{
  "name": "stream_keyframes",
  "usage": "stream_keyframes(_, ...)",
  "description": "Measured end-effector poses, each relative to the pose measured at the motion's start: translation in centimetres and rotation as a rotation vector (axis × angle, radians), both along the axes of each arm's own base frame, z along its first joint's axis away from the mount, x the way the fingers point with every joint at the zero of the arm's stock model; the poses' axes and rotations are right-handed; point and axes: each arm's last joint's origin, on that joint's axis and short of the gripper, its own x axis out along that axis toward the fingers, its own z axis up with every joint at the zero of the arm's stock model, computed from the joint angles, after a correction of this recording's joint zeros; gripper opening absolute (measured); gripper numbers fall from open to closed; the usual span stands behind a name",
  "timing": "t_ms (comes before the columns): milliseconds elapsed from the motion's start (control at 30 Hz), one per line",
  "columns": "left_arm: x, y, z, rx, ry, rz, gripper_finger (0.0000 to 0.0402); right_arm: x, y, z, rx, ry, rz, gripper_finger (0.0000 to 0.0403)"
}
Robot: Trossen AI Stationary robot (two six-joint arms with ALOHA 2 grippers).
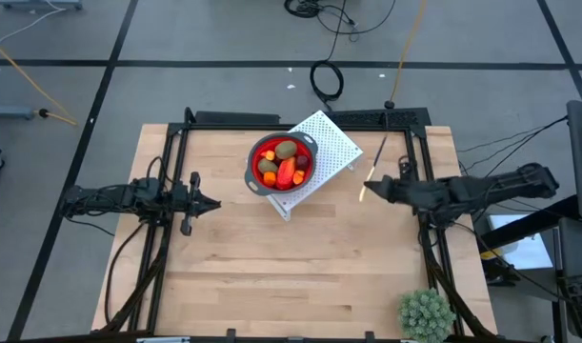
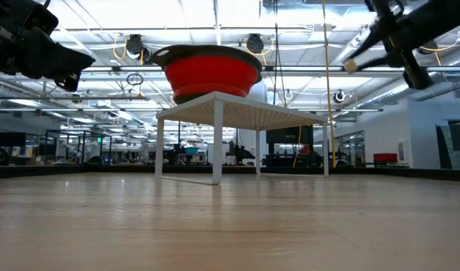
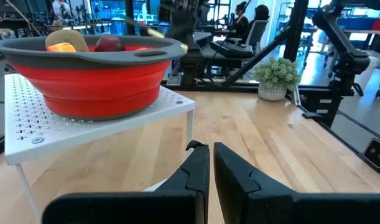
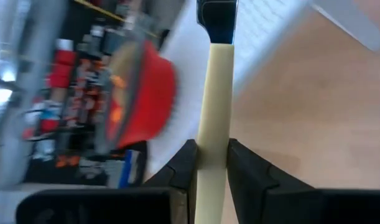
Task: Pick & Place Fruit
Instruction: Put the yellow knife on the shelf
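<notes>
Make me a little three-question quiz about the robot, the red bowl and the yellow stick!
1. True or false: the red bowl sits on the white rack.
2. Which gripper holds the yellow stick: A left gripper, B right gripper?
3. Fill in: the fruit lies inside the ____.

Key: 1 true. 2 B. 3 bowl.

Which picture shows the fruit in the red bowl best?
The high view: looking straight down, it shows the small toy fruit piled inside the red collapsible bowl with the grey rim. The left wrist view catches only a few pieces above the rim, the right wrist view only orange blurs, and the low view shows none.
</notes>
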Motion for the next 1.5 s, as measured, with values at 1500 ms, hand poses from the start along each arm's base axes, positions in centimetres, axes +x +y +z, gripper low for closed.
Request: stream_keyframes(1500, 0.0, 0.0, 0.0, -0.128, 0.006, 0.009, 0.0021, 3.9, -14.2, 8.8, -0.299, 0.149, 0.368, 0.0055)
